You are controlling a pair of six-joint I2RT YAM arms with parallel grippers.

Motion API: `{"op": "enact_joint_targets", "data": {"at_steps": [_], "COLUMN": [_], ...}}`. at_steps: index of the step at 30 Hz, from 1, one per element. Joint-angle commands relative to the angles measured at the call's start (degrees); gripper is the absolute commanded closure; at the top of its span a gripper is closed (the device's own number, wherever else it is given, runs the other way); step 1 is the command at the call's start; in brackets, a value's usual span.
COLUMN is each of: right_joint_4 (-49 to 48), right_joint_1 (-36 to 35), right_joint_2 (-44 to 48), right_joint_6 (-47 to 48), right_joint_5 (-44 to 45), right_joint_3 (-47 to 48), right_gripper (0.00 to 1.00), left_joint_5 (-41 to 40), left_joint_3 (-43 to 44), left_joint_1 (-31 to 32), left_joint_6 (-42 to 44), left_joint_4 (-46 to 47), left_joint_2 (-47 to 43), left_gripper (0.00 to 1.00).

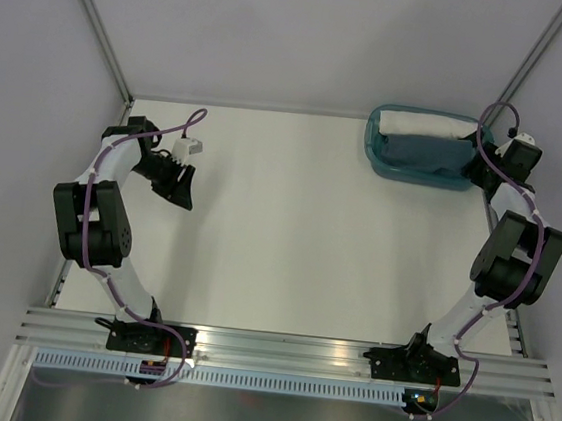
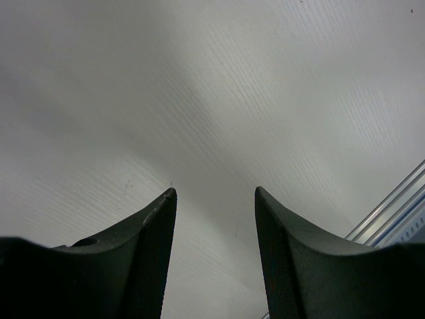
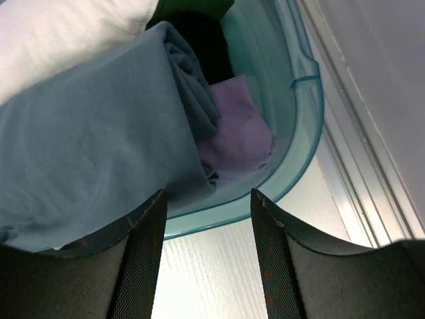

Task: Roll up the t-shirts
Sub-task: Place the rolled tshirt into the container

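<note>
T-shirts sit bundled in a teal basket (image 1: pixel 374 140) at the far right corner of the worktop (image 1: pixel 289 231); both pincers are empty.

From above, the basket holds a white bundle (image 1: pixel 426 123) along its far side and a slate-blue t-shirt (image 1: pixel 428 152) along its near side. The right pincer (image 1: pixel 477 169) is at the basket's right end, and the left pincer (image 1: pixel 179 192) hangs over bare worktop well to the left. In the left wrist view the fingers stand moderately apart with only worktop between them. In the right wrist view the fingers are likewise apart with nothing between them, just at the basket's rim. Inside lie the blue t-shirt, loosely rolled, the white bundle beside it, a lilac bundle (image 3: pixel 238 126) at the bottom, and a black bundle (image 3: pixel 202 41) behind.
</note>
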State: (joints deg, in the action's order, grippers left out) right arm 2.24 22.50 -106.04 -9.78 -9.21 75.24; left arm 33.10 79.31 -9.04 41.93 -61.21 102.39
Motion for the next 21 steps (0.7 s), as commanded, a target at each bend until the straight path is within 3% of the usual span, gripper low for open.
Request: {"op": "enact_joint_targets", "data": {"at_steps": [1,11,12,13,15,16,17,21], "right_joint_4": [-1.4,-1.8,-1.7,-1.5,-0.5,0.0,0.2,2.4], "right_joint_1": [-0.3,-0.3,-0.3,-0.3,-0.3,0.1,0.3,0.6], "right_joint_2": [0.0,-4.0,-4.3,-4.9,-6.0,-6.1,-5.7,-4.1], "right_joint_6": [0.4,-3.9,-3.9,-4.0,-4.3,-4.5,-4.4,-0.5], "right_joint_5": [-4.1,-7.3,-7.7,-8.1,-8.1,-7.8,-7.5,-5.7], "right_joint_3": [2.5,3.8,4.3,4.9,6.7,6.9,6.9,6.9], "right_gripper": [0.41,0.45,0.49,0.64,0.78,0.92,0.98,1.00], "left_joint_5": [1.3,1.1,1.1,1.0,0.9,1.0,0.9,0.9], "left_joint_3": [0.1,0.0,0.1,0.1,0.1,0.1,0.1,0.0], "left_joint_1": [-0.4,-0.4,-0.3,-0.4,-0.4,-0.4,-0.4,-0.4], "left_joint_6": [1.4,1.3,1.4,1.4,1.3,1.4,1.4,1.7], "left_joint_4": [-0.2,-0.2,-0.2,-0.2,-0.2,-0.3,-0.2,-0.3], "left_joint_2": [0.1,0.1,0.1,0.1,0.0,-0.1,-0.3,-0.3], "left_gripper": [0.44,0.44,0.44,0.44,0.44,0.44,0.44,0.44]}}
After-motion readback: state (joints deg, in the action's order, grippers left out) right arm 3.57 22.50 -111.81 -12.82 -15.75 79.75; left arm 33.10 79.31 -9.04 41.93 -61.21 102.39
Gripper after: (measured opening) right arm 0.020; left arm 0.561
